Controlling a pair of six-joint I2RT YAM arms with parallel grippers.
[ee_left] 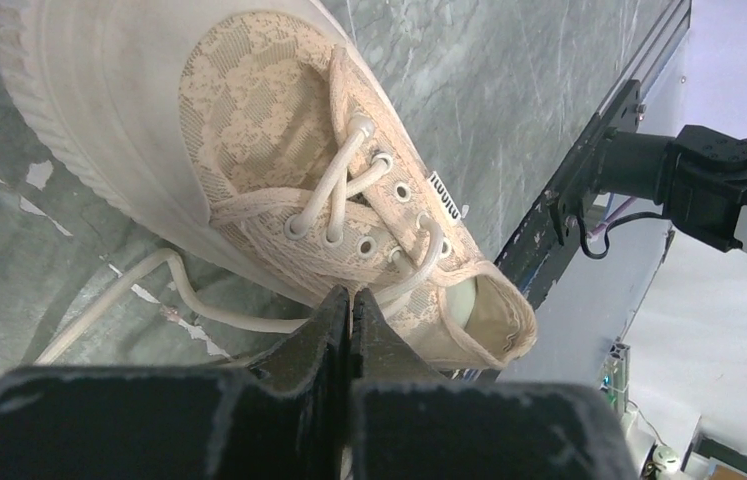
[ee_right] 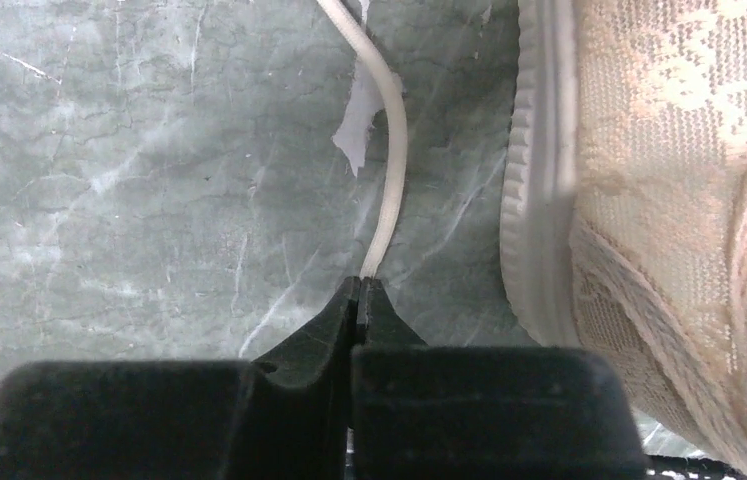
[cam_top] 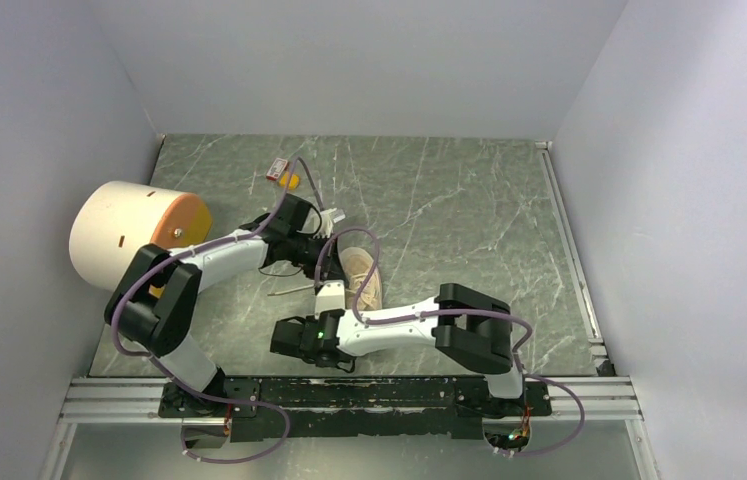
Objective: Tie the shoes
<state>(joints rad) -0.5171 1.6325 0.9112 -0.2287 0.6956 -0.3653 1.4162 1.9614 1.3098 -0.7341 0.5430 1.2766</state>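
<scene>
The cream low-top sneaker (cam_top: 363, 279) lies on the green marble table to the right of my two grippers. In the left wrist view the sneaker (ee_left: 279, 120) shows its laced top. My left gripper (ee_left: 352, 296) is shut at the shoe's collar, on a white lace that runs down from an upper eyelet. Another lace (ee_left: 199, 305) trails loose over the table. My left gripper (cam_top: 332, 240) is at the shoe's left side. My right gripper (ee_right: 360, 283) is shut on the end of a white lace (ee_right: 390, 170) lying on the table, left of the sole (ee_right: 539, 200). My right gripper (cam_top: 329, 300) is by the shoe's near left side.
A large cream-and-orange cylinder (cam_top: 134, 235) lies at the table's left side. A small orange and red item (cam_top: 284, 175) sits at the back. Grey walls close in three sides. A metal rail (cam_top: 349, 395) runs along the near edge.
</scene>
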